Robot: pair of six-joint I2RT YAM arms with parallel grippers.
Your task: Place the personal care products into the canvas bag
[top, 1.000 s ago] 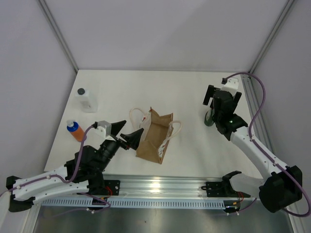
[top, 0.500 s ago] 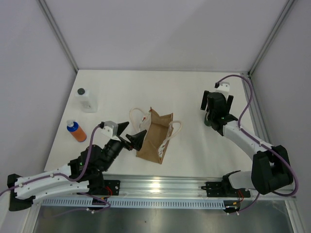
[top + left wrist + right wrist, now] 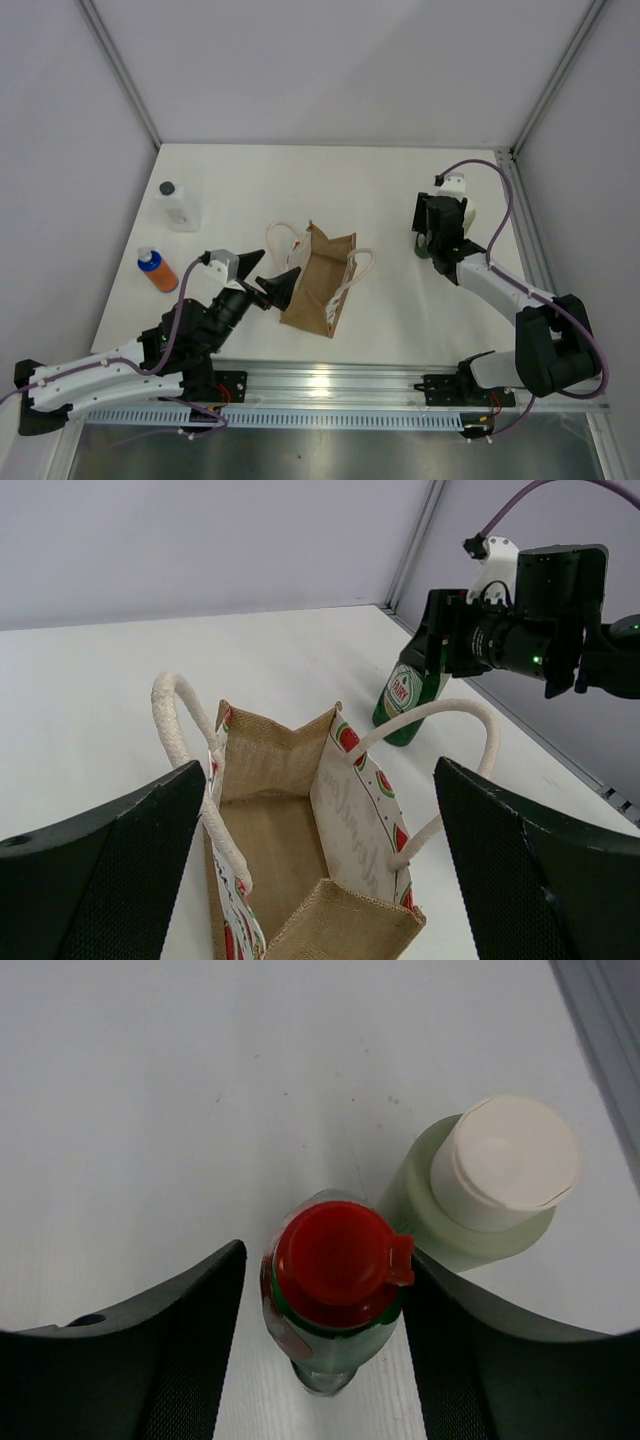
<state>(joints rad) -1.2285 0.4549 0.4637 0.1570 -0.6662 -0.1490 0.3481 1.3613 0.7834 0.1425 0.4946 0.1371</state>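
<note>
A dark green bottle with a red cap (image 3: 338,1252) stands between the fingers of my right gripper (image 3: 328,1290). The right finger touches the cap's tab, while a thin gap shows at the left finger. Right beside it stands the olive-green bottle with a cream cap (image 3: 492,1182). The brown canvas bag (image 3: 320,285) stands open at mid-table, and its inside (image 3: 280,830) holds nothing that I can see. My left gripper (image 3: 272,274) hovers wide open just left of the bag. The clear bottle (image 3: 178,205) and the orange bottle (image 3: 157,270) stand at the far left.
The bag's cream rope handles (image 3: 180,720) stick out to both sides. A metal rail (image 3: 530,230) runs along the table's right edge close to the right arm. Grey walls enclose the table on three sides.
My right gripper has moved slightly left and down over the red-capped bottle and its jaws have narrowed around it. The left arm has barely shifted.
</note>
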